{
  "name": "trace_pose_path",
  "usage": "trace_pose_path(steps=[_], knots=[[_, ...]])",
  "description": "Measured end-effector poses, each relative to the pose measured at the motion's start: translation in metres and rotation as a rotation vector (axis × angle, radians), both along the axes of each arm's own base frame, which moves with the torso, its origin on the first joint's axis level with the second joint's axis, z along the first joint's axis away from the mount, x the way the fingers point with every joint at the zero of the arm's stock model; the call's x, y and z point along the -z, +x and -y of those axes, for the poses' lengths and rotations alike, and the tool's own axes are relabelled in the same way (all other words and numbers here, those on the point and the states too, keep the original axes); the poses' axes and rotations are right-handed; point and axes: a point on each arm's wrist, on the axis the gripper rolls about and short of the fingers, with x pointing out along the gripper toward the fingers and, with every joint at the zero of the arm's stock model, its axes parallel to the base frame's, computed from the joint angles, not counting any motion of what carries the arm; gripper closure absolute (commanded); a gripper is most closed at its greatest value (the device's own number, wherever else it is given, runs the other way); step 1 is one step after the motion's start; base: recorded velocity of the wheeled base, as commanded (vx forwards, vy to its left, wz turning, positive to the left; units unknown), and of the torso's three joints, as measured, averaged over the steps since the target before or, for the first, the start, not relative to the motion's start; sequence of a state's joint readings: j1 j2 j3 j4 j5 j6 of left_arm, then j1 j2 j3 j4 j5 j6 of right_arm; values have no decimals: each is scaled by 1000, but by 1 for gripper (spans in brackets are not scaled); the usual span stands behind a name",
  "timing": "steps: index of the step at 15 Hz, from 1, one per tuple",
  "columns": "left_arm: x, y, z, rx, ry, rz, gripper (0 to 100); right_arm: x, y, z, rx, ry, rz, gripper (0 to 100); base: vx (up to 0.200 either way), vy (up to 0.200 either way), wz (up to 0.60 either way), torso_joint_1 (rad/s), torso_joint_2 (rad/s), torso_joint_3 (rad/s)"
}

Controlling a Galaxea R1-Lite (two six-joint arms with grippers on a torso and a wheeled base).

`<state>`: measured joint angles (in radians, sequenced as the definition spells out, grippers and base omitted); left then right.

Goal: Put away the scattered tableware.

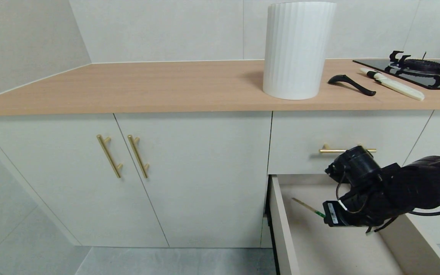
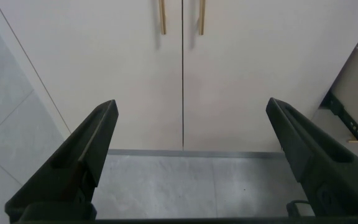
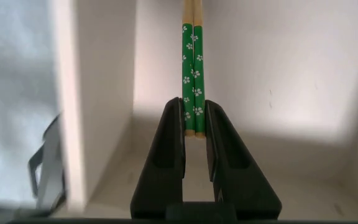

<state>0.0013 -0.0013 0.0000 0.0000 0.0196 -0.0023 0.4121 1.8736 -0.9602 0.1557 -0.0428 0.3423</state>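
My right gripper (image 3: 194, 127) is shut on a pair of chopsticks (image 3: 192, 68) with green flowered ends, held inside the open drawer (image 1: 281, 225) below the counter. In the head view the chopsticks (image 1: 307, 206) stick out leftward from the right gripper (image 1: 325, 214) above the drawer floor. On the counter lie a black-handled utensil (image 1: 351, 84) and a white knife (image 1: 393, 84). My left gripper (image 2: 188, 155) is open, low in front of the closed cabinet doors (image 2: 182, 68), with nothing between its fingers.
A tall white ribbed container (image 1: 297, 49) stands on the wooden counter (image 1: 147, 84). A gas hob (image 1: 422, 68) is at the far right. Two gold handles (image 1: 122, 154) mark the closed doors; another gold handle (image 1: 332, 150) is on the upper drawer. Grey floor tiles (image 2: 166, 186) lie below.
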Motion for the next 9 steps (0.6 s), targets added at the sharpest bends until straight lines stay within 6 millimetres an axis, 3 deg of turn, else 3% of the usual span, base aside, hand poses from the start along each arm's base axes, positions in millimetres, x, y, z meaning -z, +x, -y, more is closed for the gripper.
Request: trace_pose_path(steps=[4, 9], knots=[[0, 0, 0, 0, 0, 0, 0, 36, 9, -4, 2, -26, -52, 100, 0, 0, 0, 0, 0, 0], [0, 0, 0, 0, 0, 0, 0, 56, 13, -6, 8, -41, -94, 100, 0, 0, 0, 0, 0, 0]])
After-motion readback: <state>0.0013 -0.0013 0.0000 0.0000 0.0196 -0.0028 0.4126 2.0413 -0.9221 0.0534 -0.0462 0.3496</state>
